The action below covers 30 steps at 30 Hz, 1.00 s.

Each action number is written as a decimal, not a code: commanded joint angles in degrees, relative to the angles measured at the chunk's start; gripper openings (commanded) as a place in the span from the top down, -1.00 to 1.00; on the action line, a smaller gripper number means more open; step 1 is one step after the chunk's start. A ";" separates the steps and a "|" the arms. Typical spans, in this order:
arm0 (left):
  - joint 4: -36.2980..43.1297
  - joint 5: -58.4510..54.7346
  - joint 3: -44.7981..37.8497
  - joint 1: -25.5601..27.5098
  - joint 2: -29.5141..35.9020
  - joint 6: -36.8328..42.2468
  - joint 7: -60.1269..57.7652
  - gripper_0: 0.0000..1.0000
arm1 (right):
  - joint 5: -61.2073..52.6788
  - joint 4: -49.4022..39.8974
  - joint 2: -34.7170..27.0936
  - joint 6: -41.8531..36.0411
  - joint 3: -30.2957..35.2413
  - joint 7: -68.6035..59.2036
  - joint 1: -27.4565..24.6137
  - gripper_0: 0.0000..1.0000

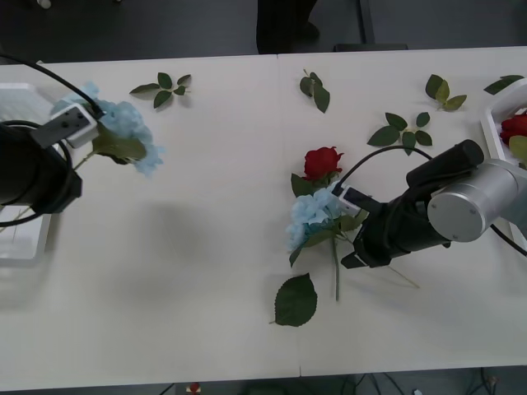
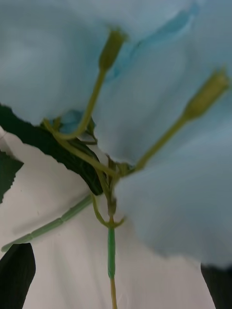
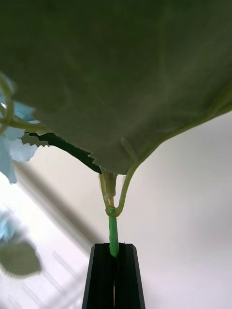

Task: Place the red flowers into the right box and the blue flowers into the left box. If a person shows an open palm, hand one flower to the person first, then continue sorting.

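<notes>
The left pincer [image 3: 114, 280] is gripping a blue flower [image 1: 123, 123] by its green stem, its black fingers [image 3: 100, 277] pressed narrow around it, with the pale head and a large leaf sticking out just beyond the fingertips. That pincer is hovering beside the left box [image 1: 23, 239], the white bin lying under and behind the left arm at the worktop's [image 1: 189, 247] edge.

The right pincer [image 1: 350, 222] is reaching low over the worktop toward a second blue flower [image 1: 311, 218], whose fluffy head is lying right in front of it; the right wrist view is showing the petals and thin stem [image 2: 111, 251] very close, with dark finger tips at the two lower corners, so the pincer is standing wide, holding nothing. A red flower [image 1: 321, 161] is lying just past that blue head, touching it. Behind the right arm, the right box [image 1: 494, 132] is holding another red flower [image 1: 515, 126]. Loose leaf sprigs [image 1: 403, 132] are lying scattered farther off.
</notes>
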<state>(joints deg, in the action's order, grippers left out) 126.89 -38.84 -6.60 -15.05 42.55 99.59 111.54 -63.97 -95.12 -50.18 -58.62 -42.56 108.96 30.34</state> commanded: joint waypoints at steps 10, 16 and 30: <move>-15.71 12.74 -13.61 -1.30 10.36 10.41 -0.89 1.00 | 7.63 1.34 4.83 -0.26 0.11 -4.99 -0.28 -0.58; -23.26 23.46 -12.12 -1.21 11.06 9.39 0.70 1.00 | 8.16 1.34 4.83 -0.18 0.02 -5.86 -0.46 0.60; -37.68 25.92 -9.92 -1.21 11.06 -3.71 1.22 1.00 | 6.84 0.81 3.69 0.00 2.39 -7.89 -0.72 1.00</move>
<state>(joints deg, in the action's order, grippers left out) 89.73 -13.82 -16.99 -15.05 50.64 97.68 111.55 -55.98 -93.45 -46.35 -58.27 -42.48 103.48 30.32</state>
